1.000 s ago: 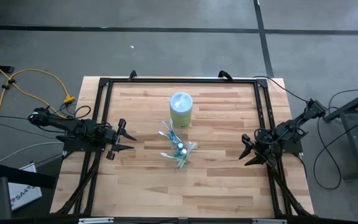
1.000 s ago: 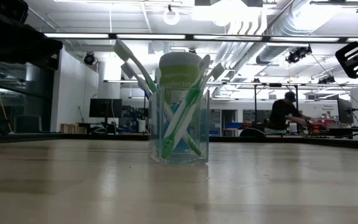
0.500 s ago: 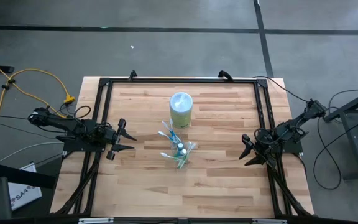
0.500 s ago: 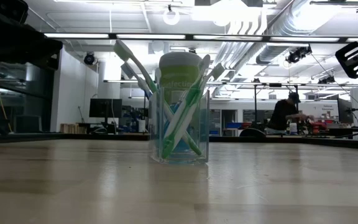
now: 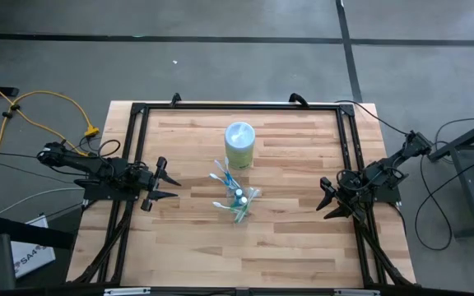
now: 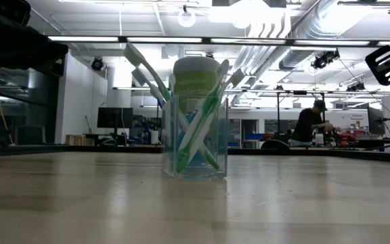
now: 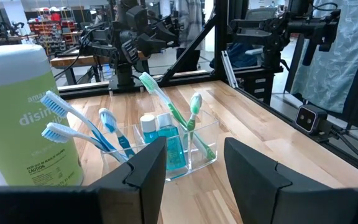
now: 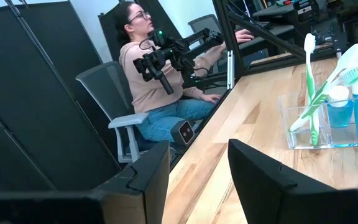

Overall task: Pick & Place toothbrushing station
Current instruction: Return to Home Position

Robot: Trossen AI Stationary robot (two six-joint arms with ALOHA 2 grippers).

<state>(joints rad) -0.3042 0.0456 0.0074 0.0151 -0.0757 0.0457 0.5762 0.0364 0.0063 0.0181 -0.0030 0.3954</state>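
Standing upright near the middle of the table (image 5: 295,238), the clear tumbler (image 5: 237,203) holds the whole toothbrushing set.

1. Contents. The blue-and-white toothbrushes (image 7: 55,101) lean out of one end of the tumbler, bristle heads up. The green-and-white toothbrushes (image 7: 166,102) lean out of the other end. The two blue bottles (image 7: 174,149) stand between them, white caps up. The high view shows no brush or bottle lying loose on the table.

2. Neighbouring item. A pale green wipes canister (image 5: 239,144) stands at 12 o'clock from the tumbler, near it; whether the two touch cannot be told. In the low view it rises directly behind the tumbler.

3. Left gripper (image 5: 162,182). It sits at 9 o'clock from the tumbler, well apart from it, at the table's left border over the black frame rail (image 5: 130,164). Its claw is partly open and holds nothing. The left wrist view shows the tumbler through the gap between its fingers (image 7: 145,171).

4. Right gripper (image 5: 327,201). It sits at 3 o'clock from the tumbler, well apart from it, by the right frame rail. Its claw is also partly open and empty.

5. Surroundings. A person (image 8: 151,68) sits in an office chair beyond the left side of the table, visible in the right wrist view. Another person (image 6: 310,122) shows far back in the room in the low view.
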